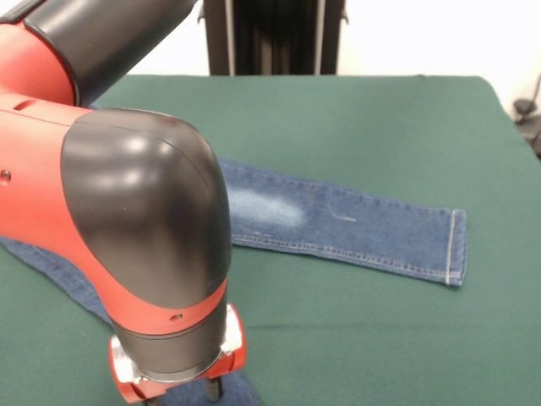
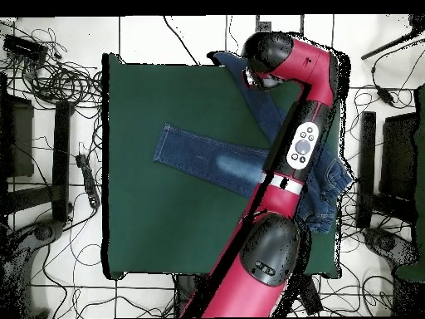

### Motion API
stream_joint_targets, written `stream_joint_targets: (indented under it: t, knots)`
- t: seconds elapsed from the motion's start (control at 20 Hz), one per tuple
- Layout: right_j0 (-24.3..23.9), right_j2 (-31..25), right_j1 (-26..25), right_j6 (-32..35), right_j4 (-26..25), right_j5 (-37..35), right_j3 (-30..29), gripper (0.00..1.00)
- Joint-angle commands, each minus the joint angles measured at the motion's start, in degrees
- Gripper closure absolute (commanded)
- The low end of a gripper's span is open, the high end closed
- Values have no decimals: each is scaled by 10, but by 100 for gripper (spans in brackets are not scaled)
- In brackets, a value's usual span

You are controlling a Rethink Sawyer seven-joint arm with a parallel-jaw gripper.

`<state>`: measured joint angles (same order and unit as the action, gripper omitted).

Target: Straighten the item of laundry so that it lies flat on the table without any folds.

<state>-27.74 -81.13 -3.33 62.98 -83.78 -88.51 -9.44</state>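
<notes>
- Claw: only the finger bases show beneath the red wrist flange at the bottom edge of the front view; the tips are cut off and, in the overhead view, hidden under the arm's end housing. It is wide open; whether it has hold of anything cannot be told.
- Item of laundry: blue denim jeans. Directly below the claw lies a strip of denim, seemingly one leg near its end, which suggests the claw is placed there to work that leg outward.
- Other leg: runs away from the claw, flat and straight, pale faded patch up, hemmed cuff at its far end.
- Waist end: well away from the claw, behind the arm; bunched and rumpled in the overhead view, so the jeans are judged not yet flat.
- Table: dark green top, bearing the jeans.
</notes>
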Motion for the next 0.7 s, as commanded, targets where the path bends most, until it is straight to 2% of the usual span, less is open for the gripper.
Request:
stream_joint_targets:
  t: [0.05,0.35,0.7]
  knots:
    - [10,-56,1,-173,-40,-54,-27,0]
    - [7,-71,4,-178,-61,-67,-25,0]
    - [-2,-53,10,-171,-57,-85,-37,0]
